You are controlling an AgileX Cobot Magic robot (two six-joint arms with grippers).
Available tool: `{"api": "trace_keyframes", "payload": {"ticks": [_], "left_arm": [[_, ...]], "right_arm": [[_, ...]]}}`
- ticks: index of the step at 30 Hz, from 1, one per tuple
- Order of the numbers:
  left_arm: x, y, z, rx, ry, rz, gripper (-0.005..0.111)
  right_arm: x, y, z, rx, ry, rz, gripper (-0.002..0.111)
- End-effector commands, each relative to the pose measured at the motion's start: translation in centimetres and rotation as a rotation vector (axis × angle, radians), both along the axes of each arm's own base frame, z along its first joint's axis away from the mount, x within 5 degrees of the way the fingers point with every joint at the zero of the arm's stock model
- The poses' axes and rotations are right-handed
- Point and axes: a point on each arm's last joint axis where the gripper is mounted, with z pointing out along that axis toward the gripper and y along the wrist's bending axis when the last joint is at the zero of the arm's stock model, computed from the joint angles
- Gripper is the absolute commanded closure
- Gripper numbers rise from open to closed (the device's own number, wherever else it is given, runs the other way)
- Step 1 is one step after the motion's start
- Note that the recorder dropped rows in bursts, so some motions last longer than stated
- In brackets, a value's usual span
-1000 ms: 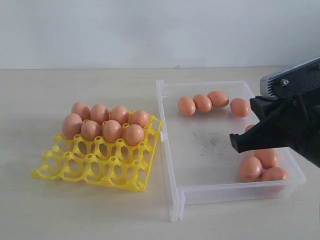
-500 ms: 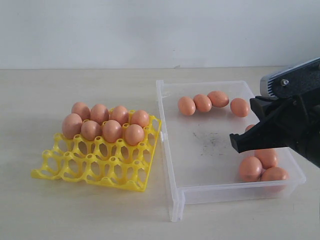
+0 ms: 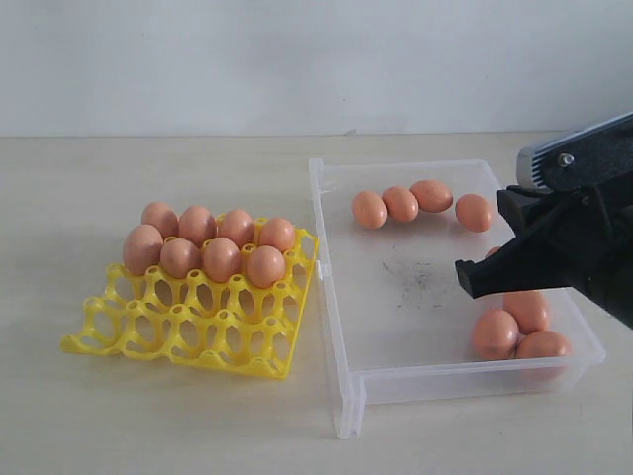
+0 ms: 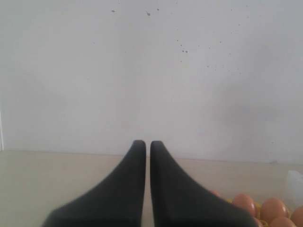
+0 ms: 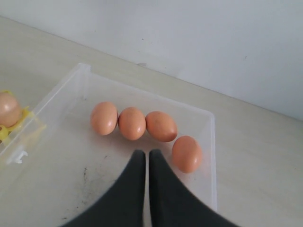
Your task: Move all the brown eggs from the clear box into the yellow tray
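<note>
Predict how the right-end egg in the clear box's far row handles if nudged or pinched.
Likely rolls: the egg is round, lying loose on the smooth floor of the clear box. Its smooth, curved shell could slip in a pinch. Probably fragile; squeeze gently.

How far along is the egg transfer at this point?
Done: eight brown eggs fill the two far rows of the yellow tray. In hand: nothing; the right gripper hovers shut and empty over the clear box. Left: a row of four eggs at its far wall and a cluster of at least three by the gripper.
</note>
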Motion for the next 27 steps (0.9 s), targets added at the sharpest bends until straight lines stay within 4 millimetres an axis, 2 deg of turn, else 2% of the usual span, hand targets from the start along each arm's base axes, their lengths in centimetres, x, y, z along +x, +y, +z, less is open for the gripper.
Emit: {"api": "trace_keyframes", "payload": {"ticks": [1,4,7,9,12,16,19,22,25,27], "left_arm": [[0.0,0.0,0.1,-0.001,-0.009,-0.002,0.103],[0.0,0.0,0.1,-0.001,-0.009,-0.002,0.103],[0.0,0.0,0.1,-0.001,-0.009,-0.002,0.103],[0.0,0.0,0.1,-0.001,-0.009,-0.002,0.103],[0.0,0.0,0.1,-0.001,-0.009,-0.002,0.103],[0.0,0.0,0.1,-0.001,-0.009,-0.002,0.103],[0.0,0.0,0.1,-0.001,-0.009,-0.002,0.103],[0.0,0.0,0.1,-0.001,-0.009,-0.002,0.103],[0.0,0.0,0.1,-0.001,-0.009,-0.002,0.103],[0.0,0.0,0.1,-0.001,-0.009,-0.002,0.103]], "right_arm": [[0.1,-0.2,0.4,0.042,-0.034,-0.024,0.108],[0.2,-0.3,0.8,0.078,-0.072,-0.045,0.108],[0.3,-0.4,1.5,0.191,-0.119,-0.079,0.108],[0.3,0.0,1.8,0.228,-0.140,-0.035,0.108],[-0.4,2.0,2.8,0.170,-0.256,0.215,0.108],[-1.4,5.0,5.6,0.078,-0.474,0.565,0.108],[-1.3,6.1,7.5,0.037,-0.576,0.650,0.108],[-0.6,6.4,9.5,0.008,-0.670,0.619,0.108],[0.7,5.7,11.0,-0.087,-0.750,0.458,0.108],[1.9,5.0,11.7,-0.152,-0.731,0.318,0.108]]}}
